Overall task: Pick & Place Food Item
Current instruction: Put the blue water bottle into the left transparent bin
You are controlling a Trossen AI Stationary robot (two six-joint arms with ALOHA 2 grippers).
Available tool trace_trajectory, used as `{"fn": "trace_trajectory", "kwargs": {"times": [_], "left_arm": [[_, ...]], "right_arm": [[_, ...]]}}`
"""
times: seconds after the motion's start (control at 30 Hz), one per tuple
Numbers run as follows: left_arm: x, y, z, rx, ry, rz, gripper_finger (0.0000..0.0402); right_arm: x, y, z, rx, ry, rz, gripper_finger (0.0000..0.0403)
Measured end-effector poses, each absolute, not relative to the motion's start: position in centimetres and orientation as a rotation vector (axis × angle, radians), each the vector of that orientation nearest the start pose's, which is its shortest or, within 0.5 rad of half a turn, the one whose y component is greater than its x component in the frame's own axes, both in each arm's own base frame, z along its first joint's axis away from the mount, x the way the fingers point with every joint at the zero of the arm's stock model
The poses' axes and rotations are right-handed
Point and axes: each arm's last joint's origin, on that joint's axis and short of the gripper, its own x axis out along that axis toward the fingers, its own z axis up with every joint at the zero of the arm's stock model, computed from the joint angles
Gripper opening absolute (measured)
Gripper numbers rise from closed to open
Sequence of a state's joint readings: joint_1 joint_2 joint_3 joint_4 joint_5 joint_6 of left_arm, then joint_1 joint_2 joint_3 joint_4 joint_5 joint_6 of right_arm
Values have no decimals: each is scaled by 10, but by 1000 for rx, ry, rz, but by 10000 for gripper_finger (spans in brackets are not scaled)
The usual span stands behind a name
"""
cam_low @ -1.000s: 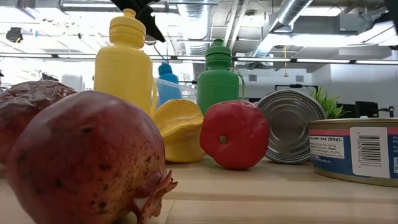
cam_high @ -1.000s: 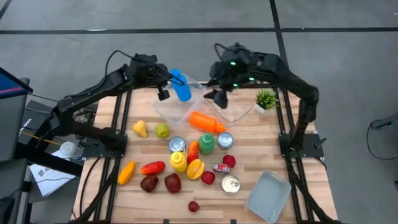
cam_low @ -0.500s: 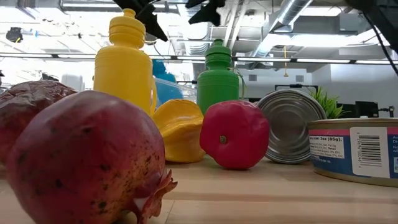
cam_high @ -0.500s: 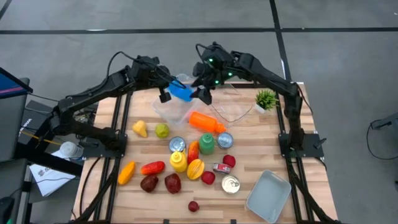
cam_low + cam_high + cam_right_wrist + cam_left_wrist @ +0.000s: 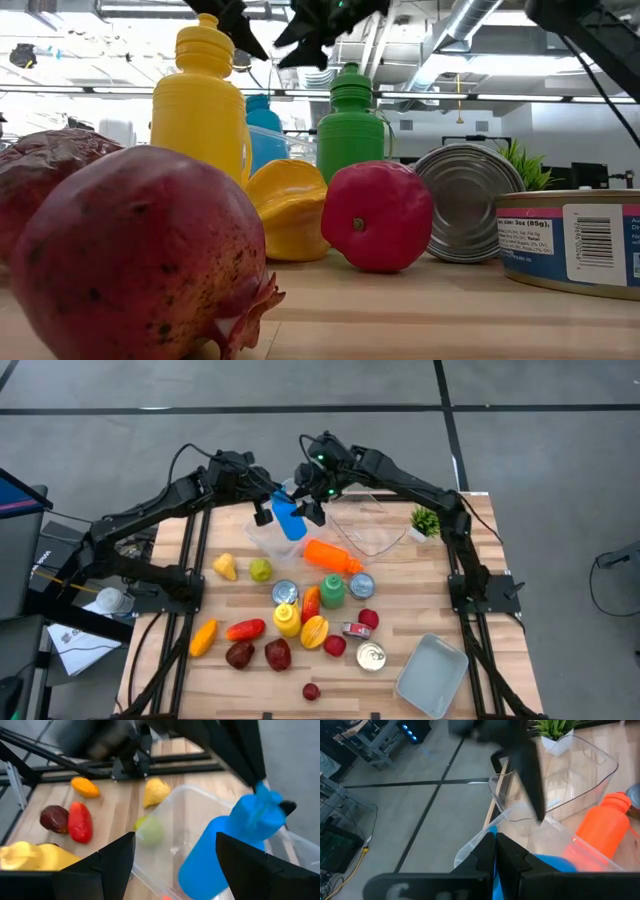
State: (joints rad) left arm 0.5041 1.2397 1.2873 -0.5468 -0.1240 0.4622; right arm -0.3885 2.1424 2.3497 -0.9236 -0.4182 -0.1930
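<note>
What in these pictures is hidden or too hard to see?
- Blue bottle: in the low view, only its cap and shoulder show behind the yellow bottle.
- Left end effector: in the left wrist view, its fingers cover most of the blue bottle it grips.
- Tuna tin: in the low view, cut off by the picture's right edge.

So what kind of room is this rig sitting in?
Probably a lab or workshop in an open office: exposed ceiling ducts, a bare grey floor with tape lines, and a wooden table in a metal frame.
</note>
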Motion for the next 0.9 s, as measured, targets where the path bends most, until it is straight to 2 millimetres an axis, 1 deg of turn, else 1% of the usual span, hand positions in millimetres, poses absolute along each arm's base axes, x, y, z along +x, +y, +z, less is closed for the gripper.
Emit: {"fn": "trace_trajectory", "kwargs": {"times": [0.1, 0.27, 0.37, 0.47, 0.67, 0.77, 0.9], "left_arm": [[222, 126, 382, 338, 620, 490, 0], [215, 122, 387, 304, 594, 505, 0], [213, 120, 389, 301, 585, 504, 0], [214, 119, 390, 303, 570, 503, 0], [214, 119, 391, 302, 567, 502, 0], [215, 119, 392, 303, 545, 508, 0], [216, 120, 395, 310, 513, 516, 0]], "right_arm": [[437, -174, 361, 111, 655, 77, 267], [444, -192, 353, 154, 607, 25, 267], [444, -197, 358, 120, 571, -10, 267], [446, -195, 362, 54, 542, -14, 267], [447, -189, 360, -28, 539, 88, 271], [449, -182, 359, -65, 548, 122, 291], [453, -175, 360, -160, 540, 139, 339]]}}
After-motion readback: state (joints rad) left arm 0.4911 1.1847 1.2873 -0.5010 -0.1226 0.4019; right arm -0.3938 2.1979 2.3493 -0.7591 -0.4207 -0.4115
